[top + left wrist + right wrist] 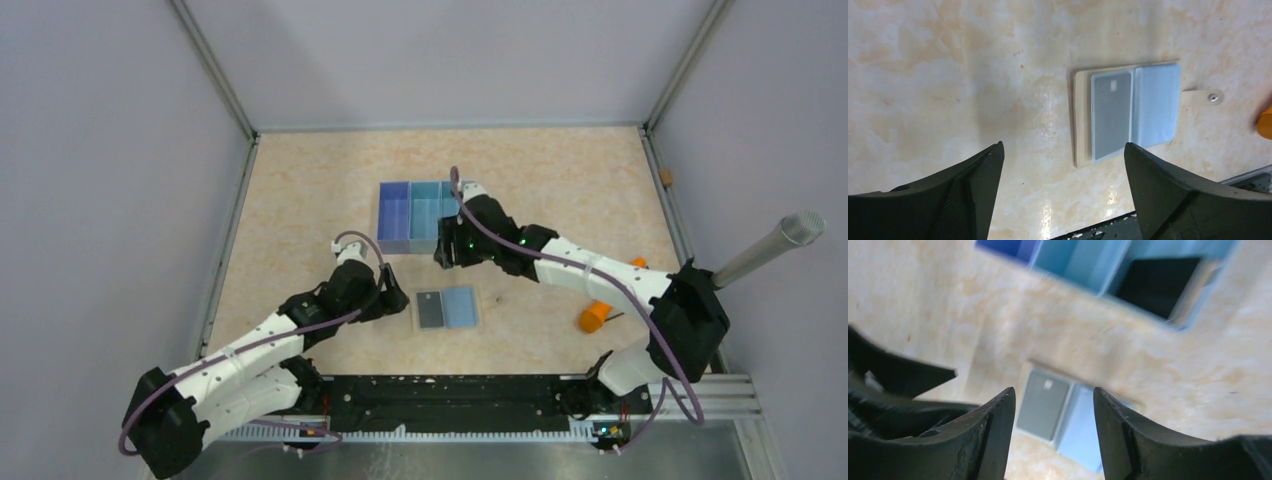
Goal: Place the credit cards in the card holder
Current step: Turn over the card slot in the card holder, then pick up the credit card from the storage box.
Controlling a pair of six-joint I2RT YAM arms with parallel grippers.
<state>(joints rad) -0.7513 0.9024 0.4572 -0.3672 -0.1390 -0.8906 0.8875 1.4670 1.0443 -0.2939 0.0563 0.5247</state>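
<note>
the card holder (pixel 447 309) lies open and flat on the marbled tabletop (pixel 300 200), and everything else is placed from it. its left half carries a grey credit card (pixel 431 310), face up inside the beige border. its right half is a light-blue panel (pixel 461 307), and whether that is a second card or only a clear sleeve cannot be told. in the left wrist view a beige snap tab (pixel 1204 96) sticks out from the holder's edge on the side away from the grey card. the left gripper (pixel 395 298) hovers just left of the card holder without touching it, its fingers (pixel 973 185) spread wide with nothing between them. the right gripper (pixel 447 255) hangs just behind the card holder, between it and the blue three-compartment tray (pixel 395 220). its fingers (pixel 1118 430) are likewise apart and empty, and the holder shows through the gap. a dark flat rectangle (pixel 1158 285) lies in the tray's pale-blue end compartment, too blurred to identify. an orange object (pixel 596 316) rests on the tabletop to the right of the card holder, well apart from it.
</note>
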